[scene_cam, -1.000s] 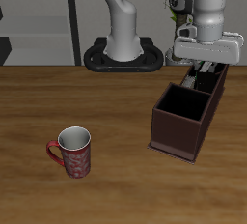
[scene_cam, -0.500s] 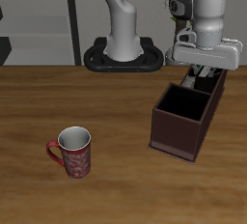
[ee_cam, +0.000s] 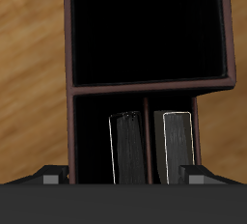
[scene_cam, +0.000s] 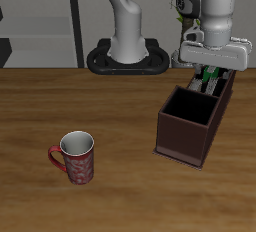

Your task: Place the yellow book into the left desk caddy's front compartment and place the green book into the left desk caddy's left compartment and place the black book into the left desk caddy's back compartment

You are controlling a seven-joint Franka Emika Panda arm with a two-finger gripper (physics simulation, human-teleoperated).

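A red patterned mug (scene_cam: 76, 158) stands nearest the table's front edge, well apart from the left desk caddy (scene_cam: 190, 126), whose large section looks empty. Farther back, the gripper (scene_cam: 212, 73) hangs over its small compartments; its fingers are apart. A green book (scene_cam: 207, 76) shows beneath it. Books stand upright in the small compartments (ee_cam: 127, 147); thin, stiff and light, they look best pinched across their covers at the top edge.

Large caddy section (ee_cam: 150, 30) open, unobstructed.

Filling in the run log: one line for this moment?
gripper: above left desk caddy | small compartments: three books | mug: apart
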